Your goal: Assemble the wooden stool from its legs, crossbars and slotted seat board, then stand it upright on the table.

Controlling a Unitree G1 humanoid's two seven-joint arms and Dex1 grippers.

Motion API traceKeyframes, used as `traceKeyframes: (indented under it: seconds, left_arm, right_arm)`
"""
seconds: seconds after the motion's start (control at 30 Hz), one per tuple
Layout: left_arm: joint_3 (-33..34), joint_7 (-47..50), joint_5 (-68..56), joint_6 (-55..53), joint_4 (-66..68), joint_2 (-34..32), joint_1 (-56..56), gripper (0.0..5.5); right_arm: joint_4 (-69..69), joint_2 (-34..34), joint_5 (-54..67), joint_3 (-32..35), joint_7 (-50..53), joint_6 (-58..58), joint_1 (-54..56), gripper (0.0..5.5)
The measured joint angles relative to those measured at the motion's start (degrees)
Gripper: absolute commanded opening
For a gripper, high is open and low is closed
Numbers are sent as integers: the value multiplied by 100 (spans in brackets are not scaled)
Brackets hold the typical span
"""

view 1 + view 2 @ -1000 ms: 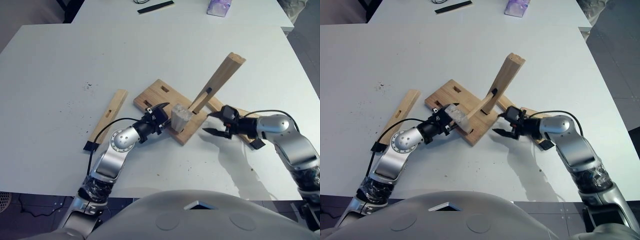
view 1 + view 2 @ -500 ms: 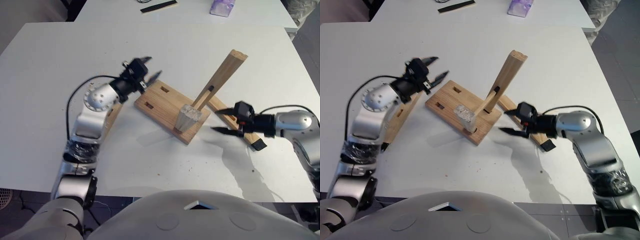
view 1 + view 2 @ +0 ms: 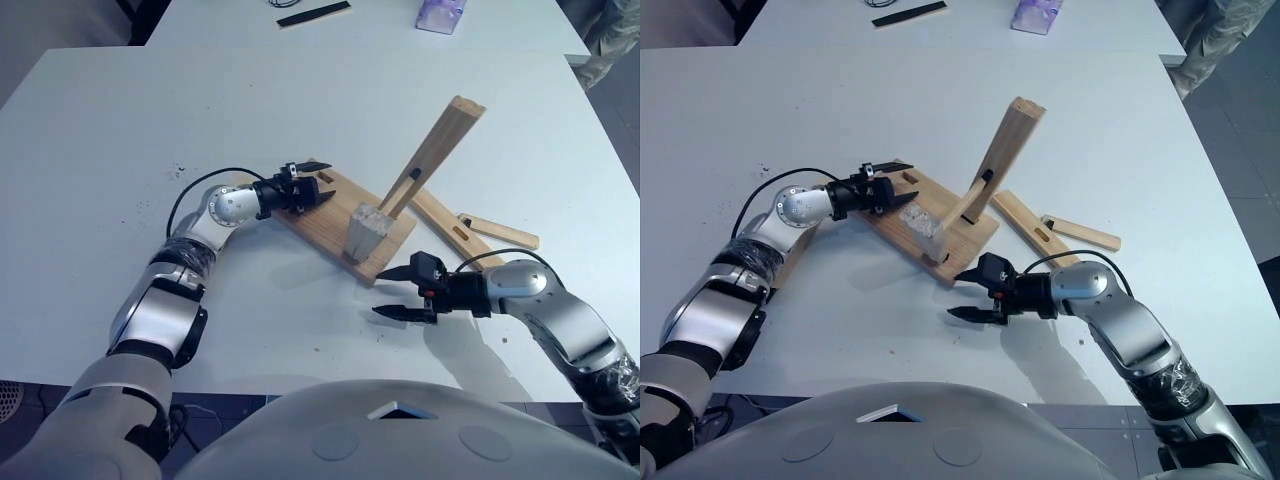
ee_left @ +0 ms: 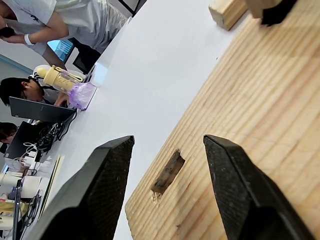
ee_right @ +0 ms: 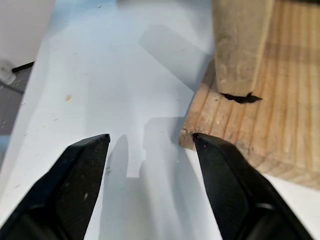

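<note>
Left fingers [image 4: 107,195] spread over seat board [image 4: 260,90]; right fingers [image 5: 75,175] spread beside its corner.

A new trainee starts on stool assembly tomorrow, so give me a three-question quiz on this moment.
1. True or false: the right tool is shut on a leg.
2. The left tool is over: A) the seat board; B) a toolbox; C) the floor.
3. How many loose wooden pieces lie on the table to the robot's right of the board?
Key: 1 false, it is open and empty. 2 A. 3 two: a slotted leg and a thin bar.
</note>
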State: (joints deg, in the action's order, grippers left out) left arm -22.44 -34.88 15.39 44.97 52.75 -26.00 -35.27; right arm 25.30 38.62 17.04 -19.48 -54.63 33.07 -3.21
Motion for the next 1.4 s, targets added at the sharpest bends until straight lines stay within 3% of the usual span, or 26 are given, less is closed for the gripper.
traceKeyframes:
  seconds: [0.2,0.33,0.47,0.57,0.73,0.8,1.0,1.27,1.4]
  left_arm:
    - [173,-216,-567,71,-35,-118,374,261]
    - [285,-428,-1042,-210,-542,-153,803,261]
    - [428,-795,-1668,-1366,-1724,-125,1366,261]
    - [427,-917,-1900,-2410,-2783,-106,1782,261]
    - [558,-1135,-2278,-4011,-4538,-406,2548,261]
    - [832,-1105,-2338,-4376,-4669,-488,2427,261]
    - [1039,-598,-1664,-3343,-2413,-206,349,261]
    - [-60,696,224,-1551,1222,605,-1199,261]
    - [-416,884,708,-1317,1788,602,-1595,261]
  right_arm:
    - [-168,-632,28,614,1169,561,281,311]
    - [-220,-960,-40,681,1692,735,517,311]
    - [-691,-1157,-406,531,2005,636,809,311]
    - [-659,-1016,-514,543,1935,547,884,311]
    - [244,-207,147,1137,1095,673,471,389]
    - [696,104,563,1326,675,781,142,425]
    - [988,392,925,865,141,813,-185,425]
    - [-164,-735,99,-702,754,745,303,425]
    - [-518,-1112,-124,-759,1121,602,521,425]
